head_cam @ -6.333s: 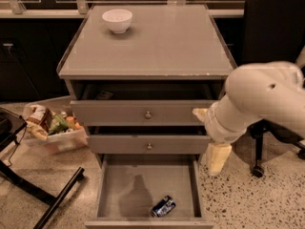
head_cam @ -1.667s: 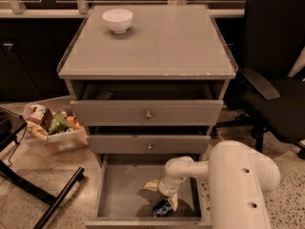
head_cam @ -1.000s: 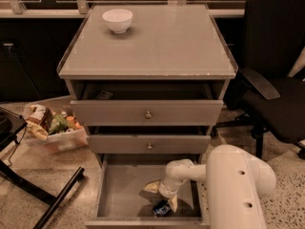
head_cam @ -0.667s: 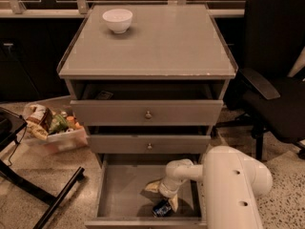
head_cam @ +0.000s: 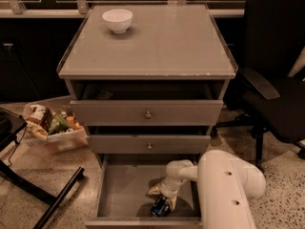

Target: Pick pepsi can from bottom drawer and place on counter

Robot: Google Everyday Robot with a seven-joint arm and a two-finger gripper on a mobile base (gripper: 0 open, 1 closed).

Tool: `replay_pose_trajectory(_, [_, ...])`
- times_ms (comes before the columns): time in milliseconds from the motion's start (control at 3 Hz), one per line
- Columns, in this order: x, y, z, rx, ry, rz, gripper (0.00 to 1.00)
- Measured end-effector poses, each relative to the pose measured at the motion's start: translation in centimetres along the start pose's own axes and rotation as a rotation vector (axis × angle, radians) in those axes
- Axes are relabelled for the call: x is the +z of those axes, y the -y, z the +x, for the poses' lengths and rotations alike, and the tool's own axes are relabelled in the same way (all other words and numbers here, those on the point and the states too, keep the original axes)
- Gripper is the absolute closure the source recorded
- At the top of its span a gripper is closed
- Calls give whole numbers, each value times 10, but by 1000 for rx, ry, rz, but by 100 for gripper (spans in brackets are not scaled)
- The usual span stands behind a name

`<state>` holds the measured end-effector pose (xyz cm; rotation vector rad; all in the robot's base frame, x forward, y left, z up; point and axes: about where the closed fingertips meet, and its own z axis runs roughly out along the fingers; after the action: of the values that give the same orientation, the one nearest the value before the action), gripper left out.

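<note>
Camera view: your claw (head_cam: 163, 198) low in drawer (head_cam: 119, 194), spread wide astride can (head_cam: 160, 208), lined up for grasp; counter (head_cam: 152, 42) waits above.

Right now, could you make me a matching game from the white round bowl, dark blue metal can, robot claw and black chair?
1. white bowl
2. dark blue pepsi can
3. gripper
4. black chair

A. floor beside the cabinet
B. lying in the grey bottom drawer
C. on the grey counter
D. inside the drawer, just above the can

Pairs: 1-C; 2-B; 3-D; 4-A
</note>
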<state>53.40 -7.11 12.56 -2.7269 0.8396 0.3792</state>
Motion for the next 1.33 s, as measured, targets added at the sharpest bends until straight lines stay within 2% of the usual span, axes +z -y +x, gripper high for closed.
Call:
replay_pose_trajectory(667, [3,-2,6,1,16,-2,65])
replay_pose_trajectory(1000, [-1,-3,6,11,28,15,89])
replay_pose_trajectory(1333, [-21,-4,4,11,24,52,100])
